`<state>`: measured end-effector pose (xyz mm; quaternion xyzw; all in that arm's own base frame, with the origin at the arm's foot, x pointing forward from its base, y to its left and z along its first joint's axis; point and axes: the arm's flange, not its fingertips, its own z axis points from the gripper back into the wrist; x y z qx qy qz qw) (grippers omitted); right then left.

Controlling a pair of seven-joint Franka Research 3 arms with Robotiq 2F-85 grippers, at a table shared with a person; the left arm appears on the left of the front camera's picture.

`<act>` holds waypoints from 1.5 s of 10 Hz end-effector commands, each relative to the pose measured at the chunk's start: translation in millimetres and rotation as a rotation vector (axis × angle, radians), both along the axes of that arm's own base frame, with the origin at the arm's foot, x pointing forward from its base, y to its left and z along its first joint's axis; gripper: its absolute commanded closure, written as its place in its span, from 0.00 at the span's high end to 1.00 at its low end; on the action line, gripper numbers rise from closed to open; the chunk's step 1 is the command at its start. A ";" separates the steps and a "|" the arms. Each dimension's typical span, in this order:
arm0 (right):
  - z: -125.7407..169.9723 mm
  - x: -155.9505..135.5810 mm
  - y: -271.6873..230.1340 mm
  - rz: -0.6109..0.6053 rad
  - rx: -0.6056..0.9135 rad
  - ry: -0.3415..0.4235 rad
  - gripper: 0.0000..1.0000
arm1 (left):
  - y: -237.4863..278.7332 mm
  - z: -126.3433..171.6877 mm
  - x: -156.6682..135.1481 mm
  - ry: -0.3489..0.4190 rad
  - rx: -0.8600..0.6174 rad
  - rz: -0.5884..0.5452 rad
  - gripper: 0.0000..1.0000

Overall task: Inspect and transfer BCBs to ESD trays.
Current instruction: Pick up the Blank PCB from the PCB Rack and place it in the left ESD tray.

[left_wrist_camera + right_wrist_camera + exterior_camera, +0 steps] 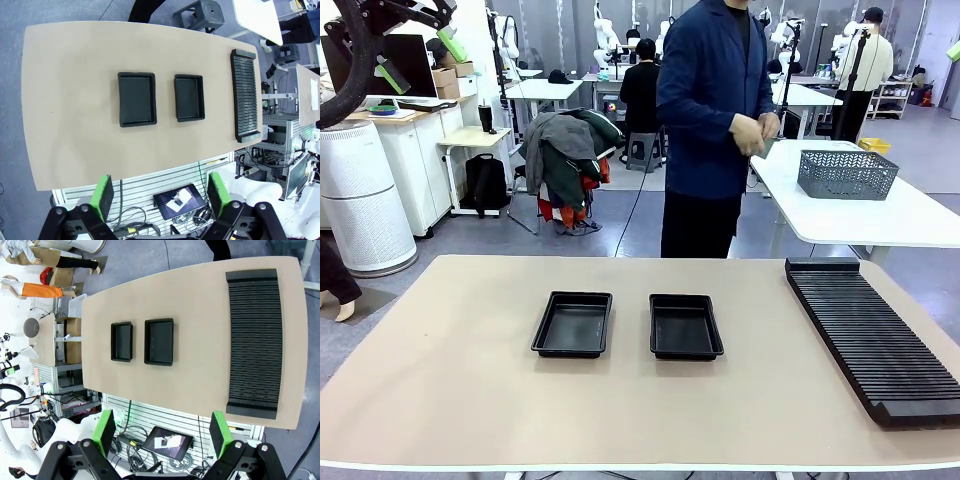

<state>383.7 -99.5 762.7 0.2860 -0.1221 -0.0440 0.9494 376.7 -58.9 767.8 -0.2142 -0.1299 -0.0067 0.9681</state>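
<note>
The left ESD tray (572,325) and the right ESD tray (686,328) lie side by side near the middle of the bench (450,380). They are close but not touching, the right one at 3 o'clock of the left. Both lie flat with their black floors showing. Further out at 3 o'clock, well apart from the trays, a long black ribbed rack (872,340) runs along the bench's right side. At 12 o'clock, across the bench, a person (708,90) in a dark blue coat stands with both hands (756,132) held together in front of the body. Beyond, toward 1 o'clock, a grey basket (847,173) rests on a white table (920,220).

The left jaws hang high above the bench and stand wide open with nothing between them. Their green pads (104,195) rise at 6 o'clock of the left wrist view, which looks straight down on both trays and the rack. The right jaws are just as high and just as wide open, gripping nothing, with their green pads (105,430) spread apart. Below the bench's near edge, at 6 o'clock, a tablet (179,201) lies among cables.
</note>
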 end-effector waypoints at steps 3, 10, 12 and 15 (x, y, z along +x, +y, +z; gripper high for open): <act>-0.1 -0.1 0.7 0.002 0.005 -0.001 1.00 | -0.3 -0.3 -0.1 -0.003 0.002 -0.009 1.00; -0.1 -0.1 0.7 0.002 0.005 -0.001 1.00 | -0.3 -0.3 -0.1 -0.003 0.002 -0.009 1.00; -0.1 -0.1 0.7 0.002 0.005 -0.001 1.00 | -0.3 -0.3 -0.1 -0.003 0.002 -0.009 1.00; -0.1 -0.1 0.7 0.002 0.005 -0.001 1.00 | -0.3 -0.3 -0.1 -0.003 0.002 -0.009 1.00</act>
